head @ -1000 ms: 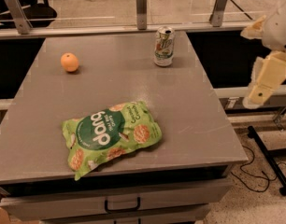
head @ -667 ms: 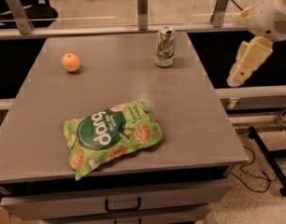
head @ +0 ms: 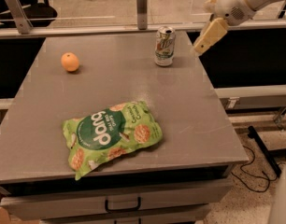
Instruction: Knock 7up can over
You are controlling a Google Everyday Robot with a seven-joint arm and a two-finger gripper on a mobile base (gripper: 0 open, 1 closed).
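Three things sit on the grey desk [head: 189, 106]: a 7up can [head: 165, 46], an orange [head: 70, 62] and a green chip bag [head: 112, 135]. The 7up can stands up straight at the far edge, a bit right of the middle. The orange is at the far left, and the chip bag lies near the front.

The pincer [head: 201, 45] hangs in the air just right of the can, by the desk's far right corner. It is not touching the can. I see nothing in it, and it is wide open.

To do this well, the pincer should come in from the right and push the can near its top, so it tips to the left. A push too low down may only slide it.
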